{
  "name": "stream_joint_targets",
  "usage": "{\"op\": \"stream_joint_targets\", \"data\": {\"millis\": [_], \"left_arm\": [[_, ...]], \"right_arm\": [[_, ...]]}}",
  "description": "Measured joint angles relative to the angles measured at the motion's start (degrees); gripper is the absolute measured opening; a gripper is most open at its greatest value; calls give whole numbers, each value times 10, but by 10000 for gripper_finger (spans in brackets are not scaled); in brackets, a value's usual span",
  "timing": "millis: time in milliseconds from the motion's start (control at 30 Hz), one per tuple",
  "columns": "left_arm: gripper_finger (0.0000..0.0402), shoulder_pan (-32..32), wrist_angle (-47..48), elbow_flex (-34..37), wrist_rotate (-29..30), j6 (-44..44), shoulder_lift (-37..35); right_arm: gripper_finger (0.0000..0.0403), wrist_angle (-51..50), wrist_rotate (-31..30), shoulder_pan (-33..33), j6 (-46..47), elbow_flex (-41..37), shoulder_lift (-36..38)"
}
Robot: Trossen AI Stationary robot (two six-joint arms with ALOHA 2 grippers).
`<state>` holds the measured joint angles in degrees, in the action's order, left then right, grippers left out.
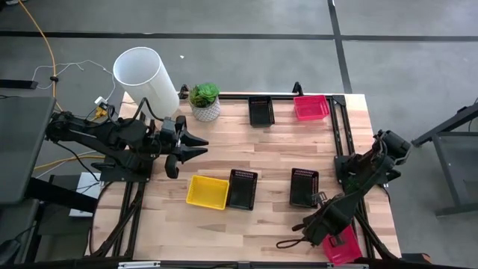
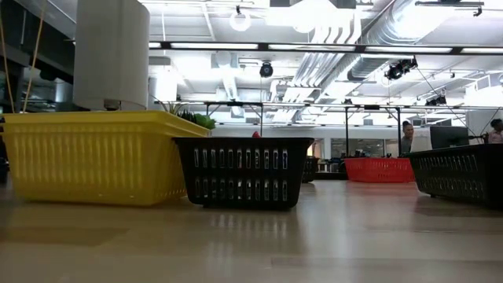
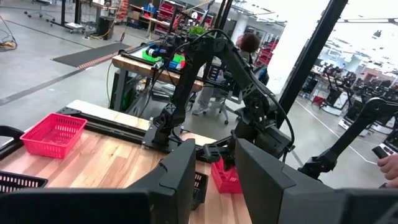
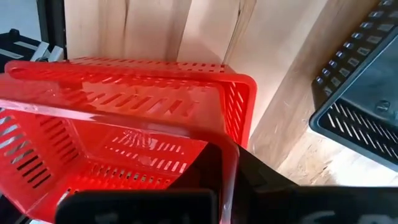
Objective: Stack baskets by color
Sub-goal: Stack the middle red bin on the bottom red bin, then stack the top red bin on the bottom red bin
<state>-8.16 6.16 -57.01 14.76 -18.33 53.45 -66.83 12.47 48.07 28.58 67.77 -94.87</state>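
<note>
We see the wooden desk carrying a white cylinder at ten o'clock. No writing is readable. A yellow basket touches a black basket at six o'clock; another black basket lies long axis twelve-to-six. The right gripper, at five o'clock, has its fingers clamped on a tilted red basket. The left gripper hovers at nine o'clock, fingers apart, empty.
</note>
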Motion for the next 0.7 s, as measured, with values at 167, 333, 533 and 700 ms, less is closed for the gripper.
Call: {"op": "stream_joint_targets", "data": {"millis": [167, 333, 533, 700], "left_arm": [[104, 0, 0, 0, 0, 0, 0], [104, 0, 0, 0, 0, 0, 0], [104, 0, 0, 0, 0, 0, 0], [104, 0, 0, 0, 0, 4, 0]], "right_arm": [[0, 0, 1, 0, 0, 0, 0], [25, 0, 0, 0, 0, 0, 0], [104, -6, -19, 0, -4, 0, 0], [153, -21, -14, -10, -5, 0, 0]]}}
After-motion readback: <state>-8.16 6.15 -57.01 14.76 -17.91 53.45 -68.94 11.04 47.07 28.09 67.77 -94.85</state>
